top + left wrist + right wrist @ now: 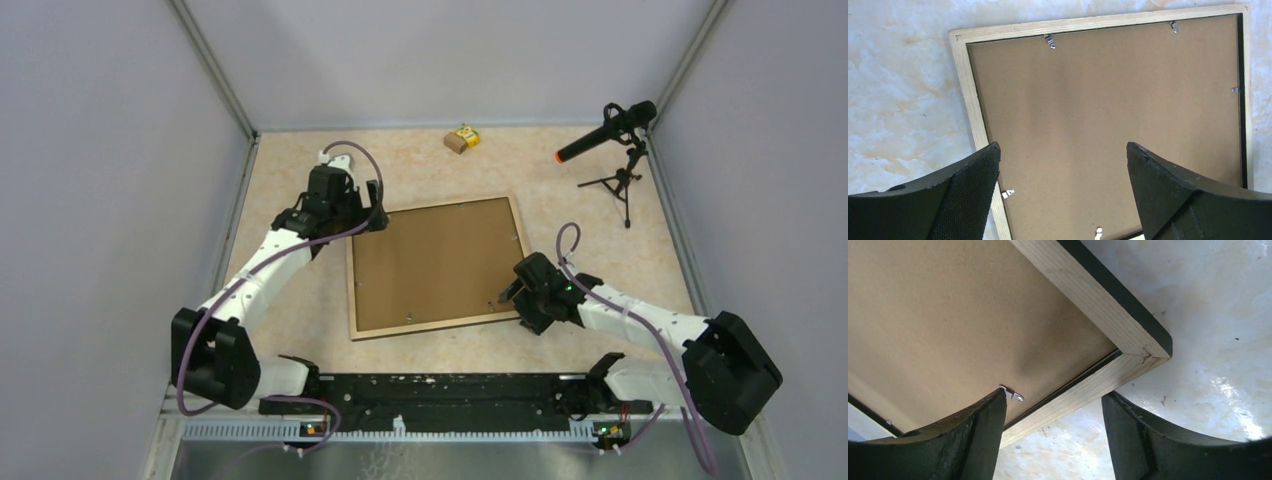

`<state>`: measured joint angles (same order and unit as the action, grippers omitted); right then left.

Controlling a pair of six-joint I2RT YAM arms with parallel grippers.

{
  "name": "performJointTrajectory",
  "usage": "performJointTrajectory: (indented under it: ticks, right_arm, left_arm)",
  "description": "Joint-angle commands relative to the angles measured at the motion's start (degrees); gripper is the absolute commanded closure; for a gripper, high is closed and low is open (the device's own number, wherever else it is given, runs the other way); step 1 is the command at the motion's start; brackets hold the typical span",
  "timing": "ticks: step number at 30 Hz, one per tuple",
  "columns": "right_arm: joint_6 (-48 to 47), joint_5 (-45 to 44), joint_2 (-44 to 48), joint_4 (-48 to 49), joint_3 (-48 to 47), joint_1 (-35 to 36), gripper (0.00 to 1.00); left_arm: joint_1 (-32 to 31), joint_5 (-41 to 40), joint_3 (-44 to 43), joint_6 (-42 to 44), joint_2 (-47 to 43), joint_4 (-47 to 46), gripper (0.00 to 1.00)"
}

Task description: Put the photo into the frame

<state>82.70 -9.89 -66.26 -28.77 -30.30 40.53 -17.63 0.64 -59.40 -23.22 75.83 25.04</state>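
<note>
The frame lies face down in the middle of the table, its light-wood rim up. The plain brown backing board sits inside it, with small metal clips along the rim. The photo is not in view. My left gripper is open and empty over the frame's far left corner; in the left wrist view its jaws span the board and the rim. My right gripper is open and empty at the near right corner. In the right wrist view it straddles the rim, and one fingertip is next to a clip.
A microphone on a small tripod stands at the back right. A small brown and yellow box lies at the back centre. Grey walls close in the table on the left, right and far sides. A black rail runs along the near edge.
</note>
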Motion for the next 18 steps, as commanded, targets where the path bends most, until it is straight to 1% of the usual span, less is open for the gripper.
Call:
performJointTrajectory:
  ticks: [1, 4, 6, 8, 9, 10, 12, 13, 16, 18]
  right_arm:
    - [5.03, -5.15, -1.78, 0.47, 1.22, 0.72, 0.34]
    - [5.04, -7.81, -2.73, 0.18, 1.43, 0.60, 0.43]
    - [3.01, -9.44, -3.28, 0.41, 1.44, 0.25, 0.50]
    - [-1.62, -9.98, -3.94, 1.57, 1.28, -1.36, 0.64]
    - [-4.55, -10.04, -4.42, 2.09, 0.85, -2.45, 0.73]
    - [-6.90, -10.16, -5.00, 1.88, 0.17, -3.65, 0.79]
    - [-12.42, -9.77, -6.29, 2.47, -1.08, -6.56, 0.95]
    - [-15.95, -9.20, -7.12, 3.58, -1.52, -7.98, 1.00]
    - [-26.26, -8.09, -9.41, 7.28, -3.41, -10.62, 1.00]
    - [-32.39, -8.38, -11.52, 8.31, -5.53, -11.34, 1.00]
  left_arm:
    - [-0.05, 2.28, 0.10, 1.19, -2.46, -0.83, 0.02]
    - [-0.04, 3.16, 0.95, 1.40, -3.03, -1.74, 0.01]
    - [-0.04, 3.37, 1.62, 1.59, -3.74, -2.50, 0.01]
    - [-0.04, 4.41, 2.34, 1.60, -4.57, -3.64, 0.02]
    - [-0.04, 5.40, 2.69, 1.55, -4.96, -4.62, 0.02]
    - [-0.05, 6.58, 2.86, 1.18, -5.37, -5.10, 0.02]
    - [-0.09, 10.38, 2.67, -0.25, -6.07, -6.20, 0.02]
    - [-0.04, 12.60, 2.52, -0.81, -6.34, -6.83, 0.01]
    - [-0.13, 17.17, 1.23, -2.00, -6.62, -7.74, 0.02]
    - [-0.36, 18.85, -0.08, -2.32, -6.36, -7.86, 0.01]
